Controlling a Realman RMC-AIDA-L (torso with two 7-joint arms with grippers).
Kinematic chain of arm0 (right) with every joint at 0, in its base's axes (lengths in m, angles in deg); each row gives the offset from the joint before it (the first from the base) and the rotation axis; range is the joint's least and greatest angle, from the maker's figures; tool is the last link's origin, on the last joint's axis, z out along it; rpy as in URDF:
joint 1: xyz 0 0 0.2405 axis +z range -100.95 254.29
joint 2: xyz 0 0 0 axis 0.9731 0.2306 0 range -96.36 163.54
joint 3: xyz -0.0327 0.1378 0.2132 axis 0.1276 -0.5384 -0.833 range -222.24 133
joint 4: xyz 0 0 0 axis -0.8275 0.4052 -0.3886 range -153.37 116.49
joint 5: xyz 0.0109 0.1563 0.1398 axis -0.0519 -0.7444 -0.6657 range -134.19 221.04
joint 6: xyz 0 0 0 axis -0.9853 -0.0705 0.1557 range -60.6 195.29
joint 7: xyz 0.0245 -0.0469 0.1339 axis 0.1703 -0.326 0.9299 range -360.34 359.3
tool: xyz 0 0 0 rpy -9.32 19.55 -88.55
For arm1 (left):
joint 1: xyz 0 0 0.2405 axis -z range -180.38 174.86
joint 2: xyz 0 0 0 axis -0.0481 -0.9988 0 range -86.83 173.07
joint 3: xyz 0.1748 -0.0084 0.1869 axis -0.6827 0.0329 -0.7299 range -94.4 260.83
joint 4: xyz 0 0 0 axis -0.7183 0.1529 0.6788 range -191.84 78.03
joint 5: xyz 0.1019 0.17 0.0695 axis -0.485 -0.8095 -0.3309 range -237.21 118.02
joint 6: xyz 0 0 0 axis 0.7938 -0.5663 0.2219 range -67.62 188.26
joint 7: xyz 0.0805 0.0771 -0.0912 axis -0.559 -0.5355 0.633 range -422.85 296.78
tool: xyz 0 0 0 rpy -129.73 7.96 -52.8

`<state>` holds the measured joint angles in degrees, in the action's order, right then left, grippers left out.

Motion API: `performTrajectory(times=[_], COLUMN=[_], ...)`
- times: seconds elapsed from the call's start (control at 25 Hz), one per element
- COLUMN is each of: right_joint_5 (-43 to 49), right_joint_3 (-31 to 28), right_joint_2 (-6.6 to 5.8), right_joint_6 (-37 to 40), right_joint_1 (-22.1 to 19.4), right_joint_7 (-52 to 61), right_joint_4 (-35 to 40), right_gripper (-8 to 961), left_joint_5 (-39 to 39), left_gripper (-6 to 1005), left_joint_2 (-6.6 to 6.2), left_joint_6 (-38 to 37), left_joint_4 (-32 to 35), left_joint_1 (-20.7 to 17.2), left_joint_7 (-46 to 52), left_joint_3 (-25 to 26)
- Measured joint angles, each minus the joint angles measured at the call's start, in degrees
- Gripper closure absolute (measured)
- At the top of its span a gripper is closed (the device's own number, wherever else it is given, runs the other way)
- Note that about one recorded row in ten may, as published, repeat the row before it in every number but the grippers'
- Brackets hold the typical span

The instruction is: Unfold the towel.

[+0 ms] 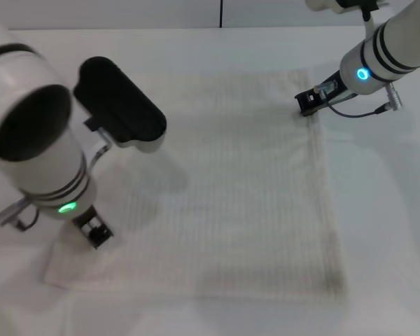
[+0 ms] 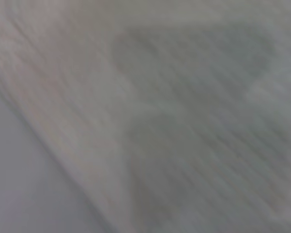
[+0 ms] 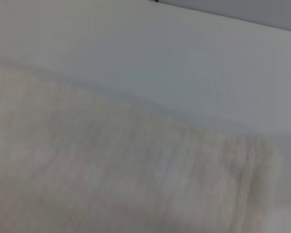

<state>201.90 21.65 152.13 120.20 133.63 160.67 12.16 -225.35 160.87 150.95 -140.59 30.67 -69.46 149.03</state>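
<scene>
The cream-white ribbed towel [image 1: 231,196] lies spread out and nearly flat on the white table [image 1: 392,210], with a slightly darker patch near its near right corner. My left gripper [image 1: 96,233] is down at the towel's near left corner. My right gripper [image 1: 306,103] is down at the towel's far right corner. The left wrist view shows only ribbed cloth [image 2: 184,121] very close, next to a strip of table [image 2: 19,194]. The right wrist view shows the towel's hemmed edge and corner [image 3: 111,184] against the table [image 3: 136,48].
The white table runs well beyond the towel on the right and at the front. My left arm's black forearm housing [image 1: 122,105] hangs over the towel's far left part. A wall edge runs along the back [image 1: 220,14].
</scene>
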Motion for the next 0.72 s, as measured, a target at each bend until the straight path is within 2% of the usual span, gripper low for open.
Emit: performTrajectory(times=[0.04,0.12,0.2,0.24,0.28,0.32,0.36,0.4,0.44,0.52,0.56,0.6,0.64,0.68,0.72], right_joint_5=[0.0,0.0,0.0,0.0,0.0,-0.1,-0.1,-0.4,-0.4,-1.3,-1.3,-3.7,-3.7,-5.0,-7.6], right_joint_3=[0.0,0.0,0.0,0.0,0.0,0.0,0.0,0.4,0.4,2.8,2.8,6.6,6.6,8.9,14.2], right_joint_2=[0.00,0.04,0.15,0.15,0.18,0.30,0.30,0.44,0.44,0.66,0.66,0.73,0.73,0.73,0.72], right_joint_6=[0.0,0.1,0.2,0.2,0.5,1.1,1.1,1.4,1.4,0.9,0.9,-0.5,-0.5,-1.4,-4.3], right_joint_1=[0.0,-0.4,-0.9,-0.9,-1.3,-2.4,-2.4,-4.1,-4.1,-6.9,-6.9,-10.2,-10.2,-12.4,-17.4], right_joint_7=[0.0,0.0,0.0,0.0,-0.1,-0.2,-0.2,-0.2,-0.2,-0.2,-0.2,-0.3,-0.3,-0.3,-0.3], right_joint_4=[0.0,0.4,1.4,1.4,2.3,4.6,4.6,7.3,7.3,11.6,11.6,16.0,16.0,18.7,25.5], right_gripper=[953,953,953,953,953,953,953,953,953,952,952,952,952,952,952], left_joint_5=[0.0,0.0,0.0,-0.1,-0.1,-0.1,-0.1,0.0,0.0,0.0,0.1,0.1,0.1,0.2,0.2], left_gripper=[621,581,541,521,501,481,461,441,421,381,365,349,332,316,300], left_joint_2=[-0.10,-0.39,-0.61,-0.93,-1.05,-1.15,-1.15,-0.46,-0.46,0.28,0.43,0.42,0.36,0.28,0.26], left_joint_6=[-2.6,-9.6,-14.2,-16.8,-17.7,-20.3,-20.3,-24.7,-24.7,-31.0,-36.8,-39.0,-42.4,-45.7,-50.5], left_joint_4=[2.2,4.1,3.2,1.2,-0.3,-5.2,-5.2,-10.3,-10.3,-13.9,-15.7,-16.1,-16.5,-16.6,-16.0], left_joint_1=[1.0,1.6,1.1,0.1,-0.5,-3.0,-3.0,-6.1,-6.1,-9.8,-12.7,-13.5,-14.9,-16.2,-17.8], left_joint_7=[0.0,0.0,-0.3,-0.9,-1.4,-3.4,-3.4,-6.9,-6.9,-10.4,-12.0,-12.4,-12.8,-13.4,-15.2], left_joint_3=[-0.1,1.4,5.0,8.4,9.7,13.2,13.2,15.8,15.8,17.3,17.6,17.6,17.6,17.7,18.4])
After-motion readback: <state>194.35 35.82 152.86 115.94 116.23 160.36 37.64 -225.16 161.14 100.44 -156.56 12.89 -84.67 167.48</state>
